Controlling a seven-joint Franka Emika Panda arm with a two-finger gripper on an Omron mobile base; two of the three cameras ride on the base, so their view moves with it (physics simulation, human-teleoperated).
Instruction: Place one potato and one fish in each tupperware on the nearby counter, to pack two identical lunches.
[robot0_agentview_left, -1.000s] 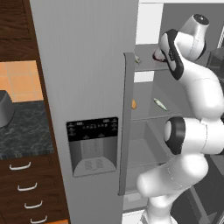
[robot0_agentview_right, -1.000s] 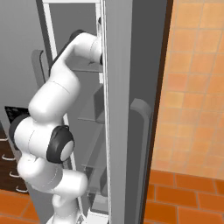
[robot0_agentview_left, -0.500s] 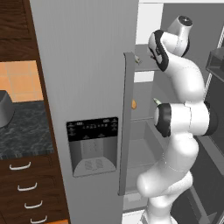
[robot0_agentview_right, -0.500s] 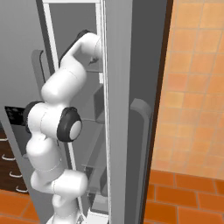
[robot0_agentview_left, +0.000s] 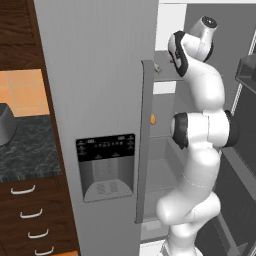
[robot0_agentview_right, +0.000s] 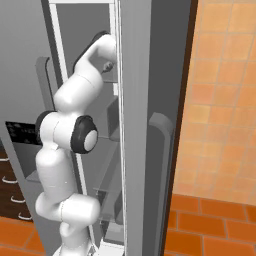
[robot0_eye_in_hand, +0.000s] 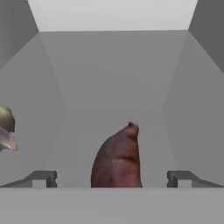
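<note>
Hand view: jaws spread wide inside the fridge

Hand view shows our jaws (robot0_eye_in_hand: 112, 178) released, their two dark tips standing wide apart on either side of a reddish-brown, tapered sweet-potato-like lump (robot0_eye_in_hand: 117, 162) on the grey fridge shelf (robot0_eye_in_hand: 112, 127). At that view's left edge we see part of a pale silvery-green fish (robot0_eye_in_hand: 6, 129). From the left base view our white arm (robot0_agentview_left: 200, 150) rises folded and reaches high into the open grey fridge (robot0_agentview_left: 95, 100); a small orange-tan potato (robot0_agentview_left: 152, 119) sits on a lower shelf. The dark marbled countertop (robot0_agentview_left: 25, 150) lies to the left.
</note>
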